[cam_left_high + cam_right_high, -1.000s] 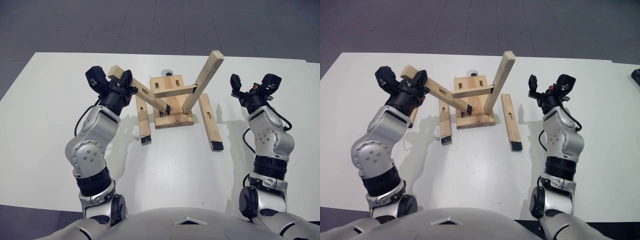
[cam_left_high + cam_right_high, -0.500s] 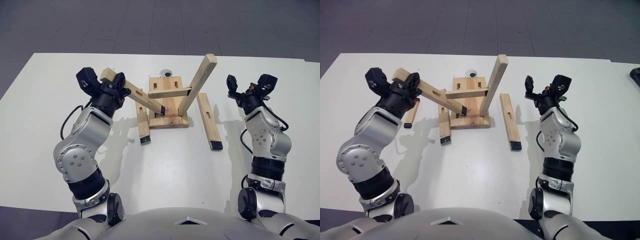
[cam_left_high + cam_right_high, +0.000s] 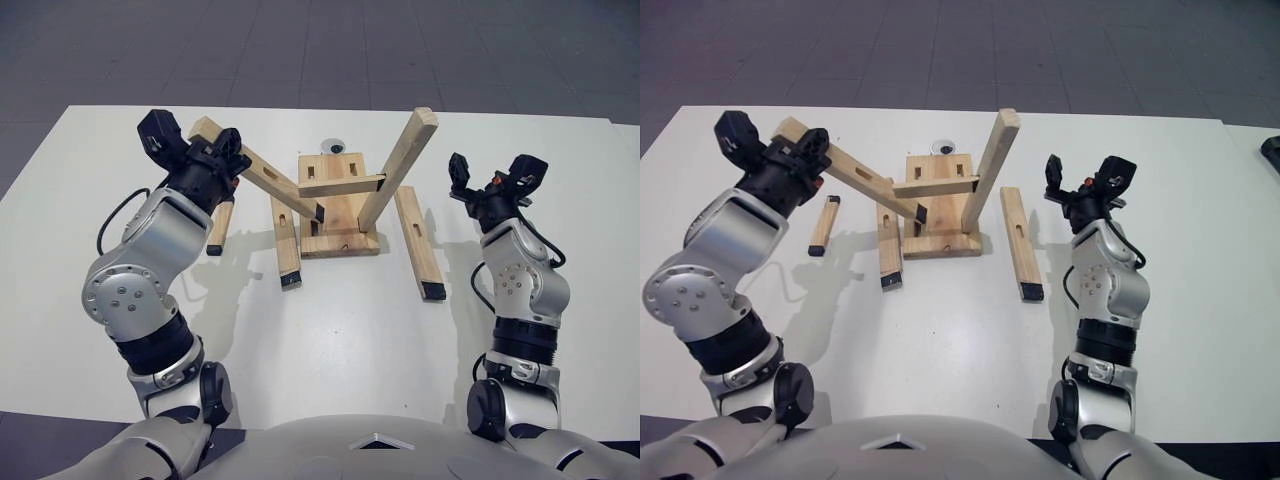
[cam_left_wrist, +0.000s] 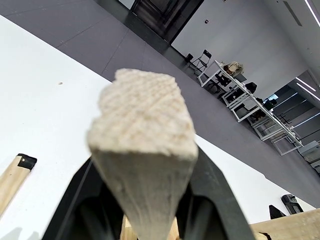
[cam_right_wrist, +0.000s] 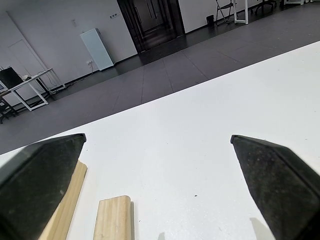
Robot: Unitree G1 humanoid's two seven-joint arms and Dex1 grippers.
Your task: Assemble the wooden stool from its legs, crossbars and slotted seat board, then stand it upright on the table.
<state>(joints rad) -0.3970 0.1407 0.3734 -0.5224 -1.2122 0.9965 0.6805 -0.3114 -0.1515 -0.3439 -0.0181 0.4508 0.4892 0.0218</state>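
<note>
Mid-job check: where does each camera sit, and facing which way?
Left eye view: on the head, facing forward and down at the table and seat board; both arms show, left tool gripping a leg, right tool open.
Right eye view: beside it, same scene and arms.
Left wrist view: on that wrist, facing the held leg's end, fingers either side.
Right wrist view: on that wrist, facing across the table between its fingers.
Shared: eye and left wrist views both show the held leg.

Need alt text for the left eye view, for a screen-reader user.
The left gripper holds a leg slanted down toward the seat board, which lies flat on a white table with a second leg and crossbar rising from it. Two loose legs lie flat beside the board; the right gripper hangs open, empty, to its right.
</note>
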